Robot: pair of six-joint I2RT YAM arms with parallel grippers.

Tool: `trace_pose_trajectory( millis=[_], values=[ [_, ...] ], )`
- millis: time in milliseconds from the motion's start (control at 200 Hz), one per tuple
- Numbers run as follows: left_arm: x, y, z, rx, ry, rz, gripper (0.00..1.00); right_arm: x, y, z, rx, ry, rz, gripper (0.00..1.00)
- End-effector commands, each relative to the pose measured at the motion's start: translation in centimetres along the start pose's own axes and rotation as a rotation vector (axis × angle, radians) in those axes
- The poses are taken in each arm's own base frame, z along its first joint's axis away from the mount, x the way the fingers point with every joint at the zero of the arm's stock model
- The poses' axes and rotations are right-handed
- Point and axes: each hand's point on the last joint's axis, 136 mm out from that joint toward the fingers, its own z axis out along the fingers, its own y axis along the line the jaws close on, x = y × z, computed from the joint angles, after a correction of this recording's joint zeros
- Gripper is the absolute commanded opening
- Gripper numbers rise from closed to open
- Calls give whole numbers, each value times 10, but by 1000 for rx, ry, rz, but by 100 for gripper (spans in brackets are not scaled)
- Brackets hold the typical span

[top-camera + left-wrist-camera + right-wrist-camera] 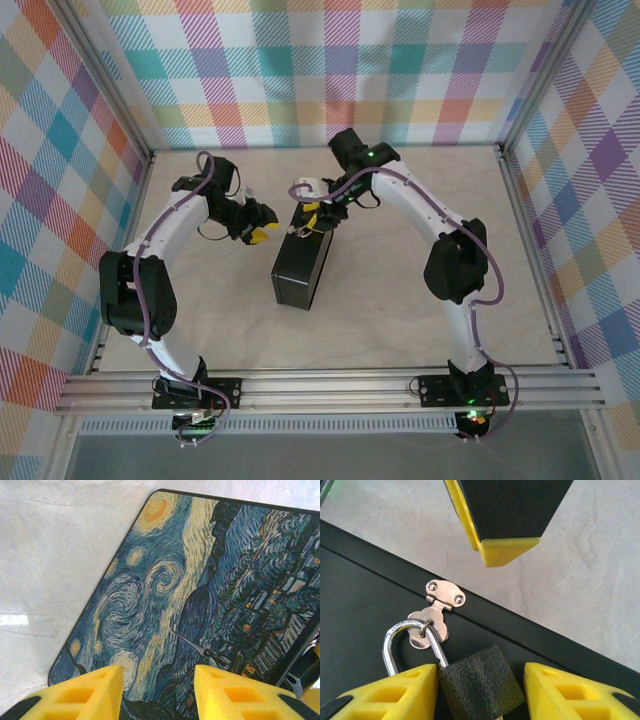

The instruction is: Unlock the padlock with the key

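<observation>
Padlock (470, 692) open at hasp (434, 622) | right pincer (480, 672) part open around its body | left pincer (157, 672) half-open, empty | next: right pincer closes on padlock.

I log the box (165, 595) face as a swirled blue-and-yellow night sky, its other sides plain black; padlock (477, 682) body dark grey and rough-grained, shackle (390, 640) bright silver; hasp (437, 612) silver; right end effector (480, 667) and left end effector (156, 670) yellow-tipped; bench (400, 320) pale cream, faintly marbled; walls (300, 60) pastel plaid; arms (420, 200) white, black joints, purple cabling.
</observation>
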Motion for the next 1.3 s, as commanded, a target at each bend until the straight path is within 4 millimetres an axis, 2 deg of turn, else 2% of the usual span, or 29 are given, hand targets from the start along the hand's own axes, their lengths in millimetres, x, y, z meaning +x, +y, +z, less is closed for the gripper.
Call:
trace_pose_trajectory(
  millis=[0,230,425,635,820,980,1075,1295],
  values=[
    [8,-8,-7,32,-2,33,42,18,16,21,-80,39,37,47],
    [9,-10,-9,39,-4,39,42,25,17,22,-77,73,66,40],
    [11,-11,-12,44,-8,42,42,12,9,11,-15,45,83,34],
    [19,-11,-19,52,-18,42,42,0,-5,-3,100,51,191,27],
    [27,-7,-20,57,-12,40,42,6,-12,-2,195,127,314,23],
    [34,-7,-21,71,-2,43,42,16,-19,-8,271,177,388,22],
    [38,-8,-24,79,2,52,42,22,-23,-12,303,213,408,18],
    [48,-6,-27,96,10,47,41,20,-29,-21,359,216,538,13]
  ],
)
